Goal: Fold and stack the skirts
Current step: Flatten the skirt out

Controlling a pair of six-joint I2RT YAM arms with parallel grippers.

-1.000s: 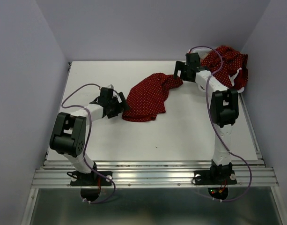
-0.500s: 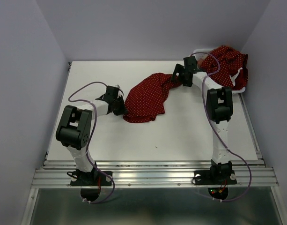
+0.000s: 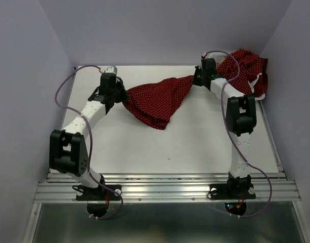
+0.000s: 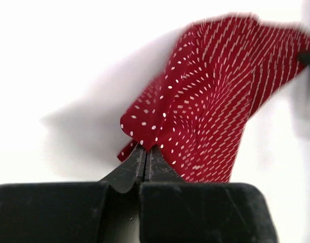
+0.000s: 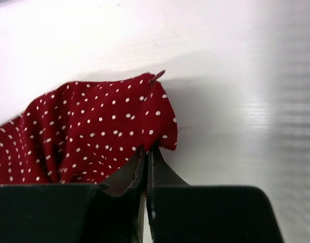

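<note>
With the left gripper (image 4: pixel 146 150) and right gripper (image 5: pixel 147 150) each pinched tight on just a thin corner of the polka-dot skirt (image 3: pixel 157 100), stretched across the overhead view's upper centre, a harder pull might slip one corner free.

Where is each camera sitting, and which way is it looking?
Top camera: high above and behind the arms, looking down at the table; both whole arms show.
Left wrist camera: on the left wrist, looking past the shut left pincer at the dotted skirt.
Right wrist camera: on the right wrist, looking past the shut right pincer at the skirt's other end.
Shared: all three see that one skirt, pinched at both ends.
</note>
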